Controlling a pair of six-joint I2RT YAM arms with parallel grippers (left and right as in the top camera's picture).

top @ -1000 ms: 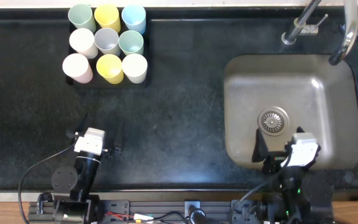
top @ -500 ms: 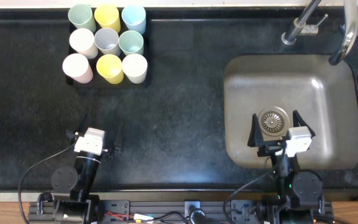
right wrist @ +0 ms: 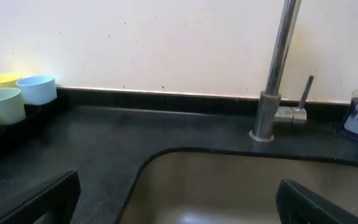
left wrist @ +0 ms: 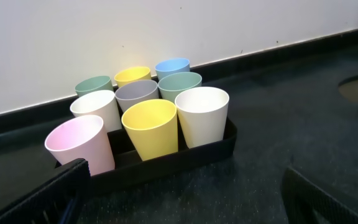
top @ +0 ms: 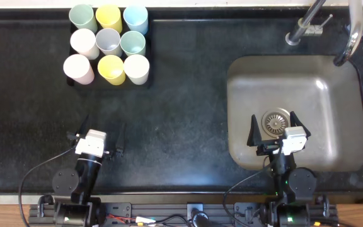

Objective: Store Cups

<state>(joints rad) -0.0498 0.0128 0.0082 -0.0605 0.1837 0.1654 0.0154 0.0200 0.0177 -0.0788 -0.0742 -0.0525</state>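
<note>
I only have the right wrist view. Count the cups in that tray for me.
Observer: Nine plastic cups stand in the black plastic tray, three rows of three.
Operator: Name the row nearest the arms.
Observer: A pink cup, a yellow cup and a white cup.
Operator: Report the left arm.
Observer: The left gripper sits over the black countertop, short of the tray, its fingers open and empty.
</note>
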